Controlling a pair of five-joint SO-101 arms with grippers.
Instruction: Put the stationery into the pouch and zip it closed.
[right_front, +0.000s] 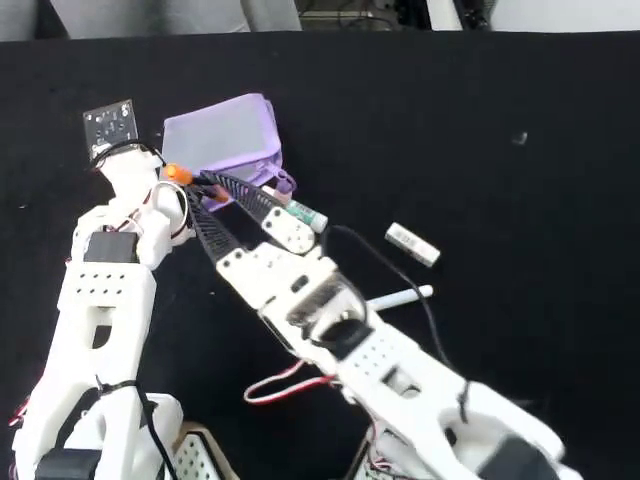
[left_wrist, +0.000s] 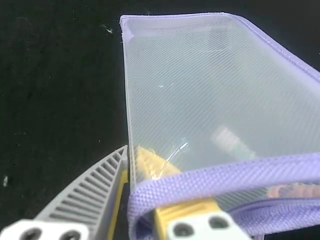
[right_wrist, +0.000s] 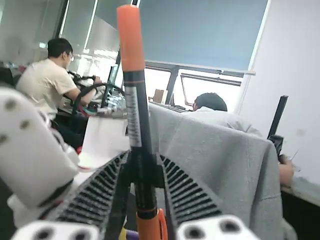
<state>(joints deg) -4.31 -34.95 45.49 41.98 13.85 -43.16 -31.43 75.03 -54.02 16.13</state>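
Observation:
The purple mesh pouch lies at the back left of the black table. My left gripper is shut on the pouch at a corner beside its purple zipper edge. My right gripper is shut on an orange-capped marker that stands up between its black fingers. In the high view the right gripper holds the marker right at the pouch's near edge, next to the left gripper. A pale pen-like shape shows through the mesh; I cannot tell whether it is inside.
A green-and-white pen lies just right of the pouch. Farther right are a small white stick and a white pen. The circuit board of my left wrist camera sits left of the pouch. The two arms reach in from the near left and near right.

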